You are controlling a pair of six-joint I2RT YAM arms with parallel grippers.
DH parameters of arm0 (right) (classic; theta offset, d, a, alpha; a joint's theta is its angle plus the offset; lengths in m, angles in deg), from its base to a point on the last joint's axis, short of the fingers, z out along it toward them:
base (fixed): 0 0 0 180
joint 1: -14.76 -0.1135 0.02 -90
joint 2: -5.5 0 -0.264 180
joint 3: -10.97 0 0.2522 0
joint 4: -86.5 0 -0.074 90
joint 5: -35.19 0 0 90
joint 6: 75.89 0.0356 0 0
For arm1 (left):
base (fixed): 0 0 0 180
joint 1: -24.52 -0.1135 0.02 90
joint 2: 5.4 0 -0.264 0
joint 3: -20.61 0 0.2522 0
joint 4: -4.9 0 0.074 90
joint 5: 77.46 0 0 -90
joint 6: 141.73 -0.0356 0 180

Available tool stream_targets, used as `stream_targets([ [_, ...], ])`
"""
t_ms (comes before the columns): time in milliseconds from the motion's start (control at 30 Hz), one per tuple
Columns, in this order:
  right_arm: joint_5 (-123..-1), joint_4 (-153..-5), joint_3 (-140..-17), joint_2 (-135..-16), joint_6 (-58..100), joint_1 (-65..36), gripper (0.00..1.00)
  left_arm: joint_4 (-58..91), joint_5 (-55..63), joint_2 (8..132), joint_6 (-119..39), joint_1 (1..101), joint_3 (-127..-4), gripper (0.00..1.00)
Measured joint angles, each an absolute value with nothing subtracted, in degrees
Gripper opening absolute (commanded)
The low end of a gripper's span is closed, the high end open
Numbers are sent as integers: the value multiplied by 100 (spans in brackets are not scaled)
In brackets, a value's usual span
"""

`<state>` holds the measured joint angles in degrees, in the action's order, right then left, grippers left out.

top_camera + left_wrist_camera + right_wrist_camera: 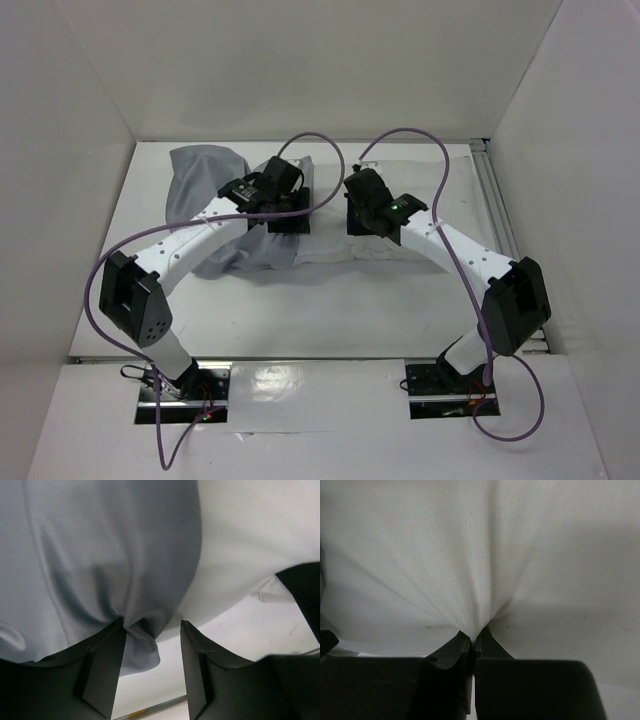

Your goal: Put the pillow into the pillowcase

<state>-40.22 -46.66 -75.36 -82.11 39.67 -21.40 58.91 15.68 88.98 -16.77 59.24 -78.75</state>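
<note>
Up close we see the right pincer (474, 637) pinching the pillow (480, 555), and the left pincer (152, 627) spread around a fold of the pillowcase (100, 555) at the pillow's nine o'clock.

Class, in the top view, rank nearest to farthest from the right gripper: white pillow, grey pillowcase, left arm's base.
1. Plump white fabric pillow, held in right gripper.
2. Limp grey fabric pillowcase, leftward.
3. Left arm's black base, near edge.

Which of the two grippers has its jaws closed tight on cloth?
The right gripper: its jaws meet, pinching the white pillow. The left gripper stands open, grey pillowcase bunched in the gap.
</note>
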Motion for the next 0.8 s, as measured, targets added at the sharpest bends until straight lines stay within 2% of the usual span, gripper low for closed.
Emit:
stream_targets([
  [133,-4013,-4666,-7536,-8211,3980,-2140,0,5915,1894,8894,-1520,5935,-7877,31],
  [167,-4011,-4666,-7536,-8211,3980,-2140,0,5933,1948,8892,-1489,5942,-7880,28],
  [200,-4013,-4666,-7536,-8211,3980,-2140,0,5961,2023,8890,-1476,5944,-7897,16],
  [267,-4011,-4663,-7536,-8211,3980,-2140,0,6005,2108,8883,-1411,5957,-7939,0],
  [467,-4035,-4674,-7536,-8216,4008,-2140,0,6206,1889,8829,-1421,6029,-8229,0],
  [733,-4417,-5074,-7595,-8493,4483,-2090,0,5095,-707,8829,-923,6254,-8544,0],
  [767,-4498,-5120,-7595,-8530,4570,-2053,0,4914,-974,8839,-818,6235,-8542,2],
  [800,-4579,-5168,-7595,-8563,4653,-2009,0,4763,-1190,8850,-746,6208,-8535,9],
])
